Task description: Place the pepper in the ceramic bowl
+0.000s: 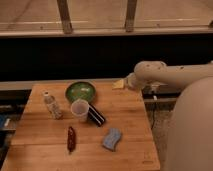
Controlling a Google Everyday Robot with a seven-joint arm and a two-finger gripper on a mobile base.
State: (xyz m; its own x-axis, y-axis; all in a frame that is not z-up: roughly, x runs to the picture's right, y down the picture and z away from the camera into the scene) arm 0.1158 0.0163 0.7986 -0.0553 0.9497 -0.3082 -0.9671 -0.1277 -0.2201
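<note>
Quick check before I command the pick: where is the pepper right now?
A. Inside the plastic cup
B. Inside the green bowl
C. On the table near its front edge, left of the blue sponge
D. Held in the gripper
C: the pepper lies on the wooden table, left of the blue sponge and apart from the ceramic bowl. The gripper is open and empty at the table's far right edge.
</note>
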